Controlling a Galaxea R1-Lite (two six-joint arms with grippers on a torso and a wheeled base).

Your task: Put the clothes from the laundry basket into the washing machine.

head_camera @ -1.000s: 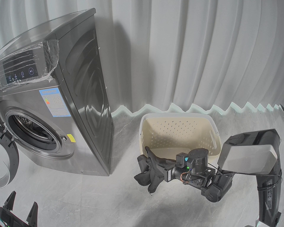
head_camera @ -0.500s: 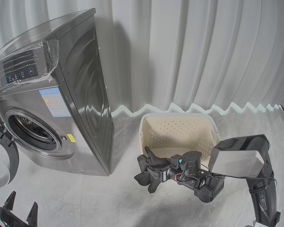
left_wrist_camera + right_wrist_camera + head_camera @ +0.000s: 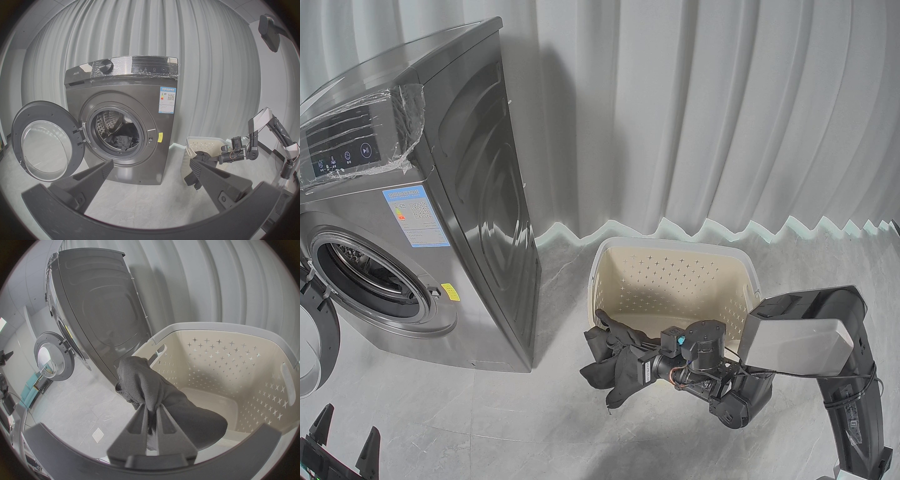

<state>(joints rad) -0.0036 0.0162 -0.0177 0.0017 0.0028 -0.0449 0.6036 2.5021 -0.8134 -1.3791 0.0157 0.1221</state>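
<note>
My R end effector [image 3: 152, 408] is pinched shut on a fold of the dark garment [image 3: 610, 370], draped over the laundry basket's [image 3: 669, 242] near rim; it's soft, light, floppy, so I'd hold bunched cloth & lift high; L end effector [image 3: 350, 422] is open, empty.

Right gripper [image 3: 637, 367] grips a dark garment [image 3: 603, 370] draped over the laundry basket [image 3: 675, 241] rim — washing machine [image 3: 475, 187] open at left.
</note>
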